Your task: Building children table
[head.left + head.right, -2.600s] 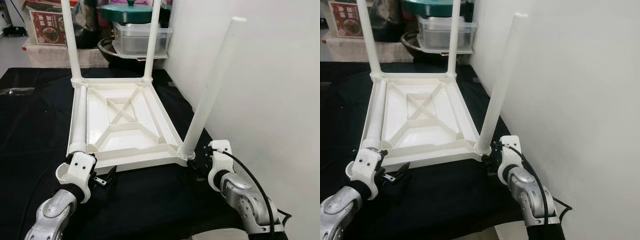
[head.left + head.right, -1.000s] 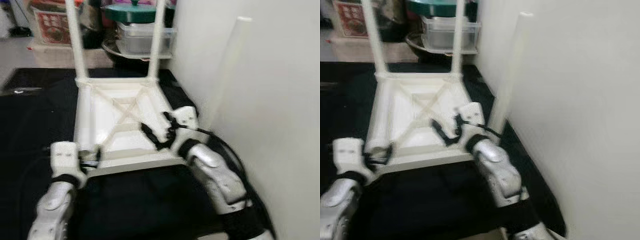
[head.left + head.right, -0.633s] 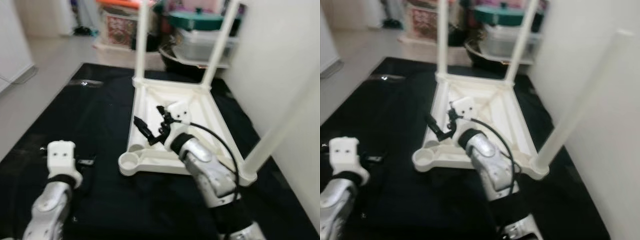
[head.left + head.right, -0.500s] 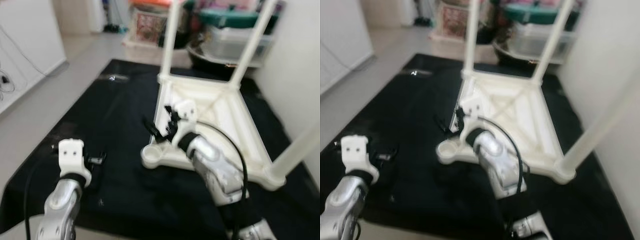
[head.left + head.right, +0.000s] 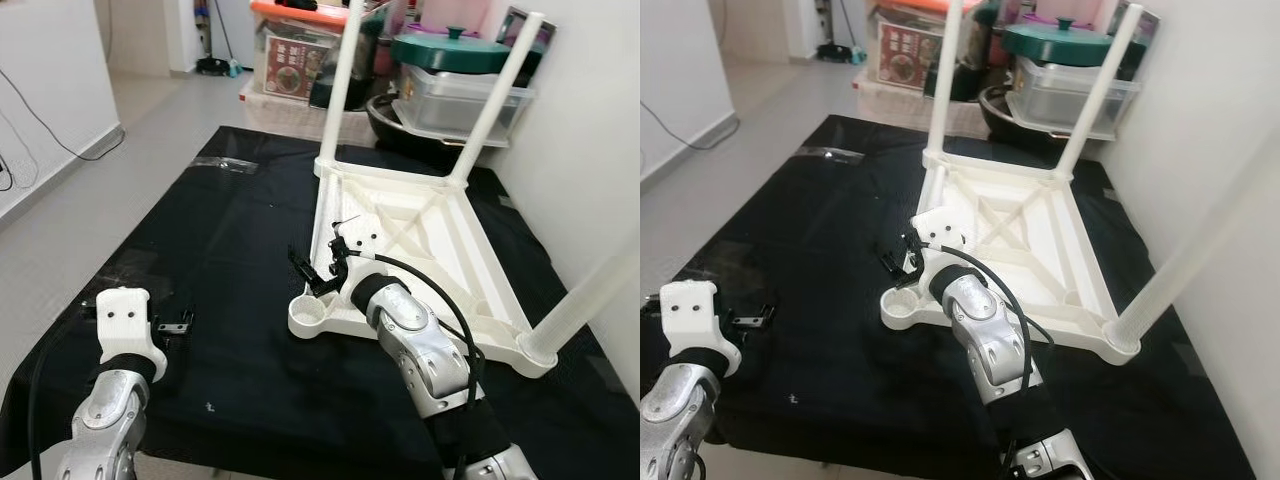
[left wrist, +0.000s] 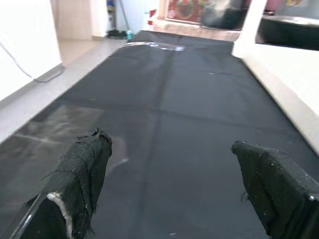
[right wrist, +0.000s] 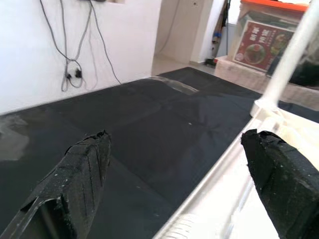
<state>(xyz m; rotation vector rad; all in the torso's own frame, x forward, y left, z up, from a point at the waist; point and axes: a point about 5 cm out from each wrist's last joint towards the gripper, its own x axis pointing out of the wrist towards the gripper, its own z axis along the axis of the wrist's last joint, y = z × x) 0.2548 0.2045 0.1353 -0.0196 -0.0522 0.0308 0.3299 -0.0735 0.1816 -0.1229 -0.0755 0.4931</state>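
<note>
Upturned white plastic children's table lies on the black mat; its empty near-left leg socket sits just below the right gripper, fingers spread wide, empty. Left gripper, also open and empty, is well apart.

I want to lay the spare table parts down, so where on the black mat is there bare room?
The mat lies bare between the left hand and the upturned table. Crowded: the right hand at the table's near left corner; bins behind it.
</note>
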